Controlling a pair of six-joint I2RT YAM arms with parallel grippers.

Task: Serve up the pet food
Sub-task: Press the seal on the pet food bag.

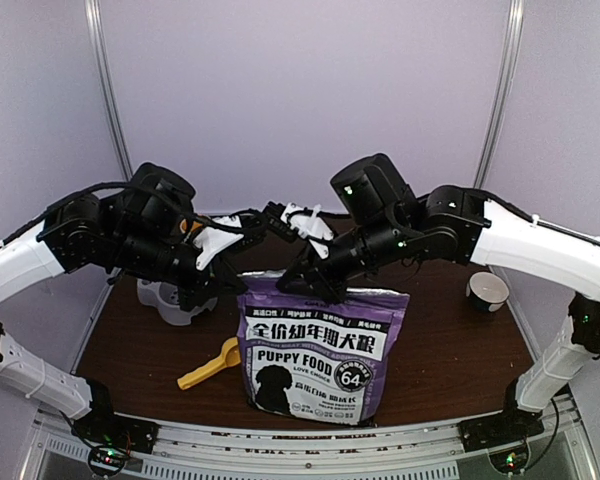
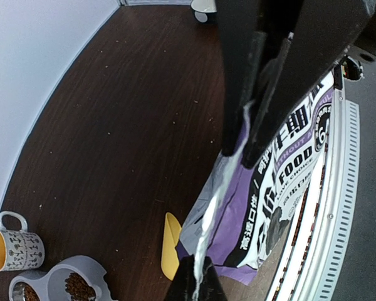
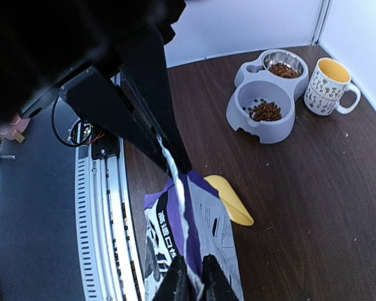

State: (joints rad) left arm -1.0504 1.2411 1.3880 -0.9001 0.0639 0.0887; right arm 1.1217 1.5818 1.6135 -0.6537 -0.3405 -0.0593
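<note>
Pale lilac walls, dark brown counter (image 1: 440, 350). On it pet food bag (image 1: 315, 350) stands upright near front edge. Long axis vertical, top seam running left to right.

Directly above bag: left gripper (image 2: 241, 149) and right gripper (image 3: 177, 168). Jaws of both narrow, each pinching top seam, side by side. Neither arm is nearer.

Seam looks pinched together, so I judge bag is being pressed shut.

Left of bag: yellow scoop (image 1: 208, 365) just beside. Behind-left: grey double bowl (image 3: 263, 128), some kibble (image 3: 265, 111) already inside.
</note>
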